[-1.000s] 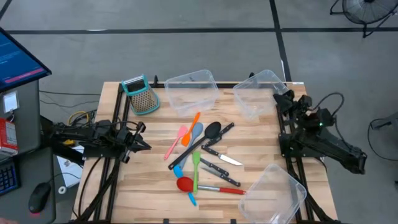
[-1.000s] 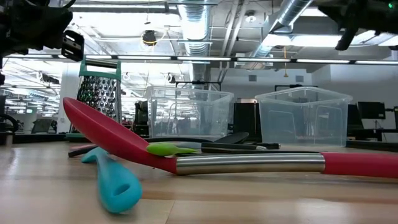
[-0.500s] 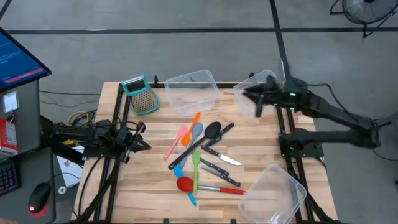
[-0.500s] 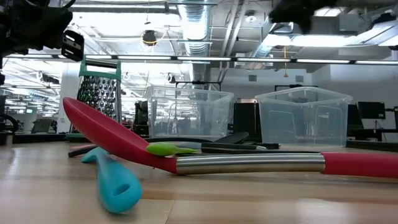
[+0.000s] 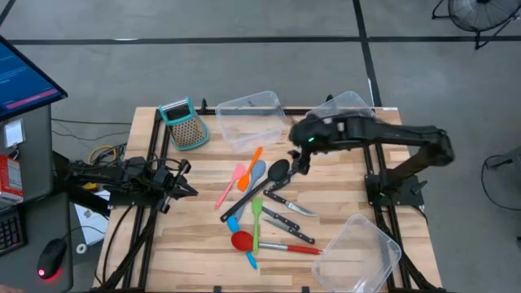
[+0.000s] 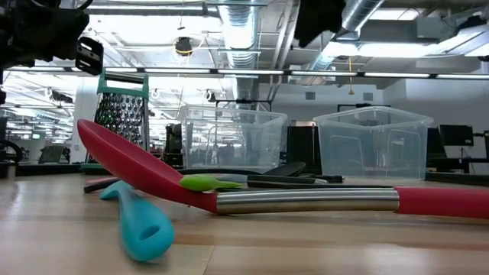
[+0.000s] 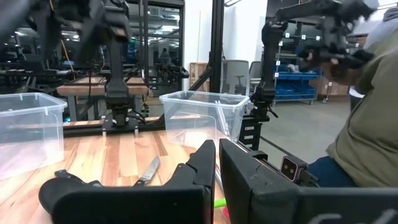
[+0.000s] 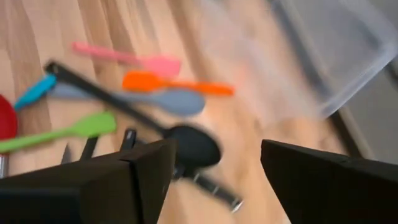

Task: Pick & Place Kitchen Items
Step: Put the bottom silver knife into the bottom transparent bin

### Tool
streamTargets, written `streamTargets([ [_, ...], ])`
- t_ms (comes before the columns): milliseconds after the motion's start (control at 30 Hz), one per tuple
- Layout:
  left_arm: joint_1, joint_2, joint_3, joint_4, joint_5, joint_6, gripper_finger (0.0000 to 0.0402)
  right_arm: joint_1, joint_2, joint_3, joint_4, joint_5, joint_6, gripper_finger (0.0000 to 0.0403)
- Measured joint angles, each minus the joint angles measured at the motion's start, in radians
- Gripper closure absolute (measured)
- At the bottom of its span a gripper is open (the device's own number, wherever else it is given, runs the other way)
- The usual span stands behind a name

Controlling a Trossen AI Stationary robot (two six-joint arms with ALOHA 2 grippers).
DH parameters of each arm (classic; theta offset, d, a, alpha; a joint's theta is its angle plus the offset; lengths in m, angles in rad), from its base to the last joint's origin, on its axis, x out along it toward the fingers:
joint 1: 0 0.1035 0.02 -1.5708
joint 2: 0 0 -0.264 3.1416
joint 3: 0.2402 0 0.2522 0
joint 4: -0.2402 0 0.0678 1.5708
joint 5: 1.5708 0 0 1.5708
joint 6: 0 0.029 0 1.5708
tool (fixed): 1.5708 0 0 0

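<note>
The kitchen items lie in a loose heap mid-table: an orange spatula (image 5: 254, 158), a pink spatula (image 5: 233, 182), a grey-blue spoon (image 5: 255, 174), a black ladle (image 5: 275, 172), a green spatula (image 5: 256, 218), a red-headed spatula (image 5: 242, 241) with a steel shaft, and black-handled knives (image 5: 286, 201). My right gripper (image 5: 299, 161) hangs open above the heap's far right, the ladle's bowl (image 8: 194, 147) just beyond its fingers. My left gripper (image 5: 190, 193) rests shut at the table's left edge.
A teal-framed grater (image 5: 186, 124) stands at the far left. Clear bins sit at the far middle (image 5: 251, 120), far right (image 5: 332, 122) and near right (image 5: 368, 251). In the left wrist view a person's sleeve (image 7: 367, 124) shows beyond the table.
My right arm has swung out from its rest at the table's right edge, first over the far right bin, then leftward and down to above the ladle and knives. No utensil has moved.
</note>
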State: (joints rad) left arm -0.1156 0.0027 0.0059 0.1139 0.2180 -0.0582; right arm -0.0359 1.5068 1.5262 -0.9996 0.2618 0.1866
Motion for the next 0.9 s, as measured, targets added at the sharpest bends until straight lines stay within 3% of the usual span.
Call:
streamTargets([
  [200, 0.000, 0.000, 0.000, 0.000, 0.000, 0.000, 0.0393, 0.064, 0.149, 0.024, -0.079, -0.004, 0.109, 0.0174],
  [533, 0.000, 0.000, 0.000, 0.000, 0.000, 0.000, 0.0393, 0.088, 0.358, 0.024, -0.045, -0.037, 0.186, 0.0171],
  [767, 0.000, 0.017, 0.000, 0.007, 0.000, 0.000, 0.0393, 0.104, 0.509, 0.024, 0.050, -0.198, 0.210, 0.0169],
  [900, 0.000, 0.032, 0.000, 0.009, 0.000, 0.000, 0.0393, 0.129, 0.563, 0.024, 0.070, -0.216, 0.245, 0.0169],
])
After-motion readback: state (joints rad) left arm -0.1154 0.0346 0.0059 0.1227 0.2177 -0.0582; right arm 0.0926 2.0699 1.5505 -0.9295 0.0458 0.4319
